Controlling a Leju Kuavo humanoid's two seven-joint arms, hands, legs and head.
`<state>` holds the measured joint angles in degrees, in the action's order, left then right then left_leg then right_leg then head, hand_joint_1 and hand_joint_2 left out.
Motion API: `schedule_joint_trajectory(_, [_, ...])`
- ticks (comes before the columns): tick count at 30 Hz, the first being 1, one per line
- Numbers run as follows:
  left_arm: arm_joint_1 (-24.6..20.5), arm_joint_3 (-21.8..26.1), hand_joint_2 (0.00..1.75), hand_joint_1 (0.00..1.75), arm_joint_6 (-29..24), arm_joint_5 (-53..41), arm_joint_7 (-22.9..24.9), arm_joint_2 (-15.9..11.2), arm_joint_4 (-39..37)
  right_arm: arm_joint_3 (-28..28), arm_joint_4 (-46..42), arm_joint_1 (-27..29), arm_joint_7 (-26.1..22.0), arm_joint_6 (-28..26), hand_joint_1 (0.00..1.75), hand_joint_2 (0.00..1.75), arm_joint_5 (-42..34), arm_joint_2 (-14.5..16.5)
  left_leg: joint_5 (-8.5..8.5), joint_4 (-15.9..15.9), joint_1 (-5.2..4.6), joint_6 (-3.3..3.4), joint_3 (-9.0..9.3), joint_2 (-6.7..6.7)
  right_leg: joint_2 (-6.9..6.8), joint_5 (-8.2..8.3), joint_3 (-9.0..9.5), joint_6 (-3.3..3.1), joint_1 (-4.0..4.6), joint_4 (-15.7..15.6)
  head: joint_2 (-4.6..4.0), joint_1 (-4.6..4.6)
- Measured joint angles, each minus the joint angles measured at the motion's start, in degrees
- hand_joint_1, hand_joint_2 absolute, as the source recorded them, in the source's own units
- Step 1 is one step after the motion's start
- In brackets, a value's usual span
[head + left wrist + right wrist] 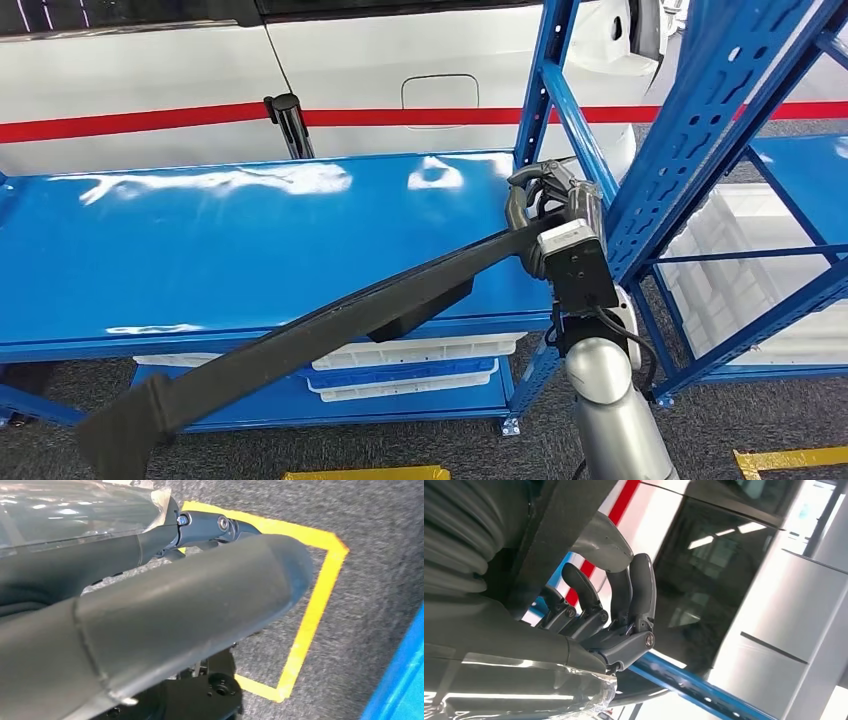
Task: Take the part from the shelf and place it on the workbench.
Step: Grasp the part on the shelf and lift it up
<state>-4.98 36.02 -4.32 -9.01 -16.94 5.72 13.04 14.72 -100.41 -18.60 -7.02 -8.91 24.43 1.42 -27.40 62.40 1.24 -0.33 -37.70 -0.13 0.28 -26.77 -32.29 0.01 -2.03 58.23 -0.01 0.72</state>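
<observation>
Across the blue shelf deck [200, 240] we are carrying a long dark trim part [330, 315], a slim car-body moulding that is slanting from our right hand [548, 205] at the shelf's upright down toward the lower left of the head view. Our right hand is wrapping its fingers [624, 600] around the upper end. The lower end [200, 605] is hanging over the grey carpet and yellow floor tape [310, 615] in the left wrist view, where our left hand is set fully open. We are judging the part light and fairly stiff, yet long enough to swing and twist, so holding both ends looks wise. A white car [330, 80] is standing behind the shelf.
</observation>
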Motion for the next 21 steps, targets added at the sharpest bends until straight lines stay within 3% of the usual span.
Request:
schedule_joint_trajectory(2, [-0.12, 0.0, 0.0, 0.0, 0.0, 0.03, 0.18, 0.0, 0.0, 0.06, 1.46, -0.94, 1.35, 1.02, 1.75, 1.75, 1.19, -0.18, -4.98, 7.39, 0.04, -0.36, -2.52, -0.01, -0.09, 0.81, -1.08, -0.69, 0.34, 0.02, 0.0, 0.04])
schedule_joint_trajectory(3, [-0.19, 0.0, 0.0, 0.0, 0.0, 0.12, 0.28, -0.01, 0.01, 0.13, 2.46, -1.5, 2.01, 1.5, 1.75, 1.75, 1.84, -0.26, -6.45, 10.46, 0.04, -0.44, -3.29, -0.02, -0.12, 1.22, -1.64, -0.83, 0.51, 0.04, 0.0, 0.04])
schedule_joint_trajectory(4, [-0.27, 0.01, 0.0, 0.0, -0.01, 0.22, 0.37, -0.03, 0.01, 0.24, 3.55, -2.09, 2.61, 1.9, 1.75, 1.75, 2.49, -0.36, -6.86, 11.9, 0.04, -0.41, -3.22, -0.02, -0.14, 1.63, -2.18, -0.83, 0.67, 0.06, 0.0, 0.04])
schedule_joint_trajectory(5, [-0.36, 0.02, 0.0, 0.0, 0.0, 0.33, 0.44, -0.03, 0.01, 0.4, 4.69, -2.81, 3.14, 2.27, 1.75, 1.75, 3.09, -0.47, -6.19, 11.0, 0.02, -0.24, -1.95, -0.02, -0.14, 2.04, -2.67, -0.78, 0.8, 0.07, 0.01, 0.04])
schedule_joint_trajectory(8, [-0.83, 0.14, 0.0, 0.0, 0.15, 0.49, 0.4, -0.17, 0.02, 1.18, 8.01, -5.75, 4.45, 2.81, 1.75, 1.75, 4.92, -0.64, -2.84, -0.17, -0.31, 0.9, 6.06, -0.02, -0.14, 3.14, -3.59, -0.28, 1.1, 0.08, 0.01, 0.01])
schedule_joint_trajectory(10, [-1.09, 0.33, 0.0, 0.0, 0.74, 0.8, 0.01, -0.33, 0.04, 1.99, 10.39, -8.26, 5.47, 2.83, 1.75, 1.75, 6.66, -0.73, -2.2, -4.21, -0.82, 1.47, 8.54, -0.04, -0.23, 3.81, -3.75, 0.45, 1.13, 0.03, 0.01, 0.02])
schedule_joint_trajectory(13, [-1.36, 0.96, 0.0, 0.0, 1.96, 1.25, -0.66, -0.35, 0.04, 3.46, 13.94, -12.4, 6.91, 2.85, 1.75, 1.75, 8.93, -0.99, -0.75, -5.19, -1.04, 2.32, 7.96, 0.13, -0.31, 4.32, -4.4, 1.47, 1.13, 0.05, 0.01, 0.15])
schedule_joint_trajectory(15, [-1.85, 1.29, 0.0, 0.0, 2.5, 1.26, -0.93, -0.25, 0.04, 4.36, 15.93, -15.32, 8.08, 2.56, 1.75, 1.75, 11.21, -1.26, 0.87, -5.91, -0.83, 3.13, 6.97, 0.36, -0.31, 1.54, -6.2, 1.11, 1.26, 3.27, 0.0, 0.04])
schedule_joint_trajectory(17, [-2.39, 1.46, 0.0, 0.0, 3.05, 1.25, -1.21, -0.18, 0.05, 5.41, 17.54, -17.79, 9.33, 1.87, 1.75, 1.75, 14.38, -1.51, 2.12, -5.97, -0.86, 3.49, 5.47, 0.44, -0.3, -3.01, -8.7, 0.57, 1.19, 10.48, 0.0, -0.03])
schedule_joint_trajectory(18, [-2.57, 1.49, 0.0, 0.0, 3.31, 1.22, -1.32, -0.15, 0.05, 5.87, 18.13, -18.61, 9.77, 1.6, 1.75, 1.75, 15.48, -1.62, 2.63, -5.95, -0.87, 3.5, 4.77, 0.45, -0.3, -4.49, -9.58, 0.62, 1.15, 13.86, 0.0, -0.06])
schedule_joint_trajectory(20, [-2.81, 1.49, 0.0, 0.0, 3.71, 1.12, -1.5, -0.05, 0.05, 6.53, 19.02, -19.79, 10.23, 1.46, 1.75, 1.75, 16.17, -1.72, 3.52, -5.89, -0.87, 3.41, 3.55, 0.49, -0.3, -5.17, -9.71, 1.28, 1.1, 17.14, 0.0, -0.14])
schedule_joint_trajectory(21, [-2.9, 1.49, 0.0, 0.0, 3.88, 1.08, -1.55, 0.03, 0.05, 6.8, 19.35, -20.3, 10.31, 1.47, 1.75, 1.75, 16.17, -1.74, 3.91, -5.84, -0.86, 3.29, 3.03, 0.5, -0.31, -4.46, -8.52, 1.76, 1.08, 16.18, 0.0, -0.15])
